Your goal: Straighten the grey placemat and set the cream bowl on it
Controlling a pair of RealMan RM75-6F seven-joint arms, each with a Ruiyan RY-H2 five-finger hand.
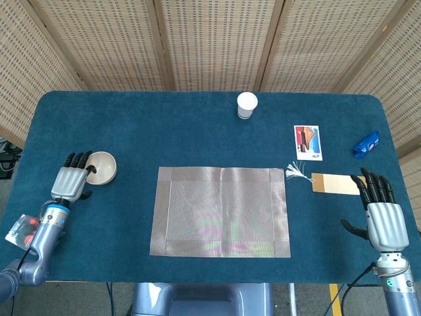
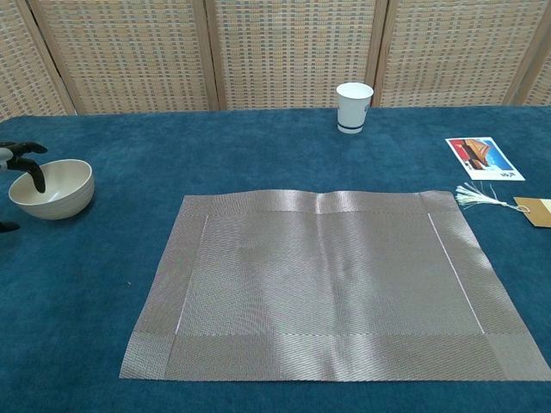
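Right robot hand [image 1: 379, 209] hovers spread and empty at the near edge of the blue worktop [image 1: 164, 125]. The grey placemat [image 1: 220, 211] lies flat mid-worktop. Further left, the left robot hand [image 1: 74, 178] hooks its fingertips [image 2: 36, 175] over the cream bowl [image 1: 102, 166]

A tabletop [image 1: 164, 125] covered in deep blue cloth with rounded far corners fills the scene. Behind it stands a folding screen [image 1: 210, 39] of pale woven cane panels set in light wooden frames. Grey floor [image 1: 309, 299] shows at the near edge. Lighting is even and bright.
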